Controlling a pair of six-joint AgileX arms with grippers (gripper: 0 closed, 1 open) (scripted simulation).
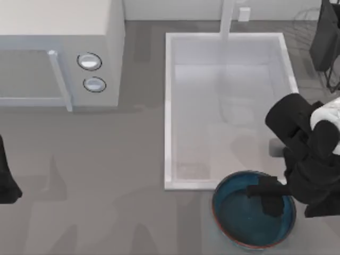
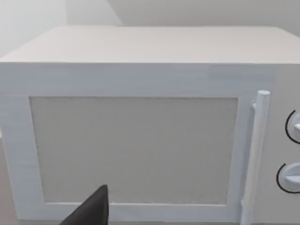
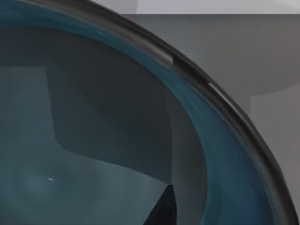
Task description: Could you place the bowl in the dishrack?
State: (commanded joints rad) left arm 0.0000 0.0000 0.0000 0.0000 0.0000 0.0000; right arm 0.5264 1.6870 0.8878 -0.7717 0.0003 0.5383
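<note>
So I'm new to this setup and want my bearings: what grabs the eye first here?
The glossy blue-teal bowl near the table's front edge, just below the white sink, stands out most, with the right gripper reaching down into it at its right side. A white microwave sits at the upper left, the wire dishrack at the upper right corner, and the left gripper is parked at the left edge.

You have the round deep bowl, glossy blue-teal inside with a reddish-brown rim [image 1: 241, 212], sitting upright on the grey table near the top view's bottom edge, right of centre. The thin dark wire dishrack [image 1: 311, 32] sits at the far right corner, well apart from it and only partly in view.
</note>
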